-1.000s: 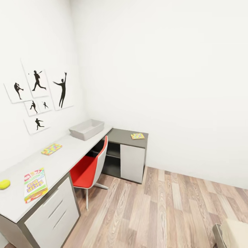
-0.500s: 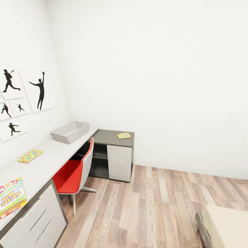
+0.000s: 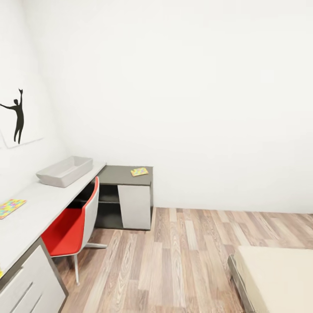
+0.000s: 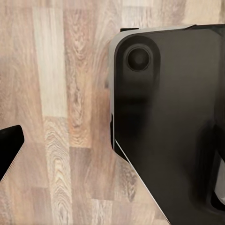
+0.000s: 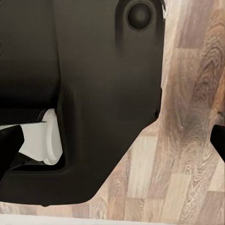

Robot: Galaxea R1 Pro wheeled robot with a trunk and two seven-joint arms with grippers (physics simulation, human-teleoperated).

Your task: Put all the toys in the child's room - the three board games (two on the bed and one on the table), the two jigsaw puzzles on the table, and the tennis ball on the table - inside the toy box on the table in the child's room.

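Note:
The pale grey toy box (image 3: pixel 65 171) stands on the long pale table (image 3: pixel 39 208) along the left wall of the child's room. One jigsaw puzzle (image 3: pixel 10 207) lies on the table near the picture's left edge. A second jigsaw puzzle (image 3: pixel 139 171) lies on the dark cabinet top at the desk's far end. A corner of the cream bed (image 3: pixel 278 278) shows at the lower right. In the wrist views, my left gripper (image 4: pixel 112 154) and right gripper (image 5: pixel 112 140) hang over the wood floor beside my dark base, fingers spread, holding nothing.
A red and white chair (image 3: pixel 71 226) is tucked at the desk. A grey cabinet (image 3: pixel 134 206) closes the desk's far end. Brown plank floor (image 3: pixel 187 256) lies open between desk and bed. A black silhouette picture (image 3: pixel 17 115) hangs on the left wall.
The head view has swung to the right: the tennis ball and the board game on the desk have slid out of the picture, and more of the bed has come in.

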